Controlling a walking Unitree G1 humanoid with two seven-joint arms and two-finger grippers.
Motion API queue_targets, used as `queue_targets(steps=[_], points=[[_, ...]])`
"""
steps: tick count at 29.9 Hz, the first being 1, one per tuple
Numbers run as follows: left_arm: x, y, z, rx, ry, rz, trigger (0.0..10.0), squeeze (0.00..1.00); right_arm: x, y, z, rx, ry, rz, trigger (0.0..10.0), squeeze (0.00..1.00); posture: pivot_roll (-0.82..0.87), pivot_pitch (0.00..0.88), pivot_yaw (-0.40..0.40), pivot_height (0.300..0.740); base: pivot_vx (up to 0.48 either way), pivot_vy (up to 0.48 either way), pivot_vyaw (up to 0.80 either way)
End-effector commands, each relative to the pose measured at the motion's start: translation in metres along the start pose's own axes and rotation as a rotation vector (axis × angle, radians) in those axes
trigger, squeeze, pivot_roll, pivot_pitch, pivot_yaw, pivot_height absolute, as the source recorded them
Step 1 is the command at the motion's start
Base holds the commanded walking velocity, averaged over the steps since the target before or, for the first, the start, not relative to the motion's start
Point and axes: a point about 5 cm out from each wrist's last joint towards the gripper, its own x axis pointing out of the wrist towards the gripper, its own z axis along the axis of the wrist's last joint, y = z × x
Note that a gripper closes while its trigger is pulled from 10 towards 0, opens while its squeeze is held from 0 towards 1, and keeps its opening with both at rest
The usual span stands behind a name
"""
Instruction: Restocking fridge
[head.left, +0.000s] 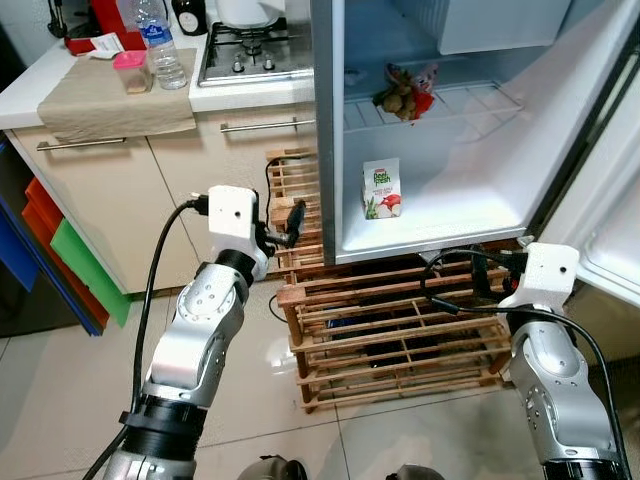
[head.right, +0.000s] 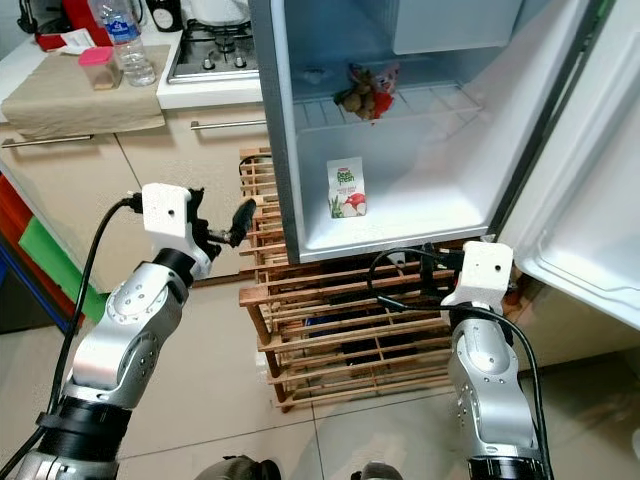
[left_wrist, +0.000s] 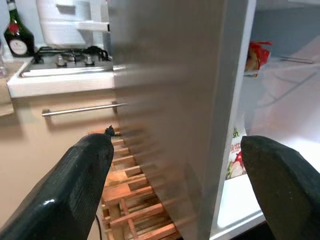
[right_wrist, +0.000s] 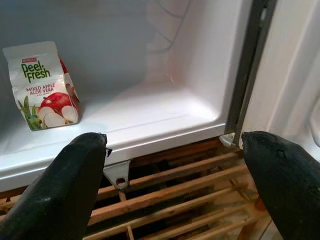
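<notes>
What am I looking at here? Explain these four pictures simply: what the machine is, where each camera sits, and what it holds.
This is a humanoid robot restocking a fridge. Two pictures come from its head, looking down at its silver arms; two come from wrist cameras looking along the black fingers. The left gripper is open beside the open fridge. The right gripper is open below the fridge floor, over a wooden pallet. Neither holds anything. Inside stand an apple-aloe juice carton and, on the wire shelf, a snack bag.

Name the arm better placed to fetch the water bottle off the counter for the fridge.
Left. Its pincer is open on the counter side, nearer the bottle. The right pincer, also open, sits below the fridge floor.
</notes>
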Motion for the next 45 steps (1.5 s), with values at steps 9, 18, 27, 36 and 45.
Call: queue_targets(steps=[9, 18, 27, 36, 45], points=[[0.0, 0.001, -0.007, -0.006, 0.014, 0.025, 10.0, 0.0, -0.001, 0.007, 0.003, -0.094, -0.043, 0.046, 10.0, 0.0, -0.12, 0.0, 0.088, 0.74, -0.3, 0.0, 0.0], [-0.004, 0.007, -0.01, 0.013, 0.02, 0.065, 10.0, 0.0, -0.002, 0.012, 0.0, -0.092, -0.035, 0.072, 10.0, 0.0, -0.11, 0.0, 0.078, 0.74, -0.288, -0.109, 0.0], [-0.006, -0.001, -0.008, -0.015, -0.005, -0.017, 10.0, 0.0, -0.006, 0.008, -0.008, -0.114, -0.011, 0.067, 10.0, 0.0, -0.12, 0.0, 0.088, 0.74, 0.204, -0.244, 0.0], [-0.004, 0.0, -0.01, -0.036, 0.004, -0.011, 10.0, 0.0, -0.022, 0.004, -0.014, -0.155, -0.008, 0.097, 10.0, 0.0, -0.14, 0.0, 0.088, 0.74, 0.329, -0.345, 0.0], [-0.003, -0.007, -0.011, -0.019, -0.002, -0.053, 10.0, 0.0, -0.029, -0.01, -0.023, -0.155, 0.036, 0.05, 10.0, 0.0, -0.16, 0.0, 0.107, 0.74, 0.336, -0.339, 0.0]])
